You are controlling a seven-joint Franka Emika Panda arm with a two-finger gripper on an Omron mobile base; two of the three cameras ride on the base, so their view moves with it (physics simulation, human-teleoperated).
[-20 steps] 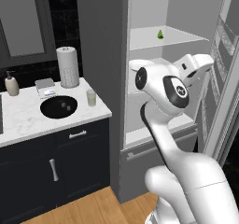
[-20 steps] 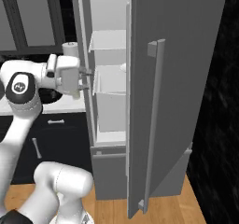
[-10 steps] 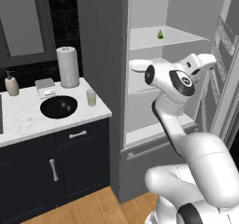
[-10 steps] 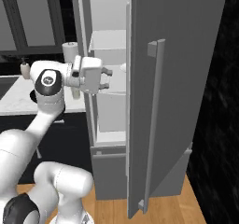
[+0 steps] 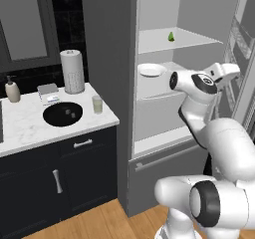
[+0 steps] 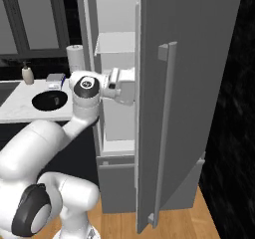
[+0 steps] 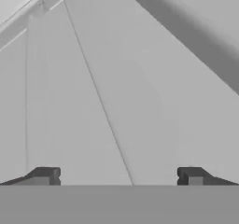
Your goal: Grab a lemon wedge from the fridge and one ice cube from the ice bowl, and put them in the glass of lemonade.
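One tall matte grey fridge stands with its door swung wide, pale smooth shelves inside. The end effector is inside the fridge opening at middle-shelf height, its two dark finger tips spread wide apart with nothing between them, facing flat pale-grey interior panels. One tiny yellowish-green pointed lemon wedge sits on the top shelf, above the end effector and toward the back. One round white plate lies on the middle shelf, beside it. Well off to its side, on the white marbled surface, are one small clear straight-sided glass of pale lemonade, one wide shallow black ice bowl, one tall white paper-towel roll and one beige soap bottle.
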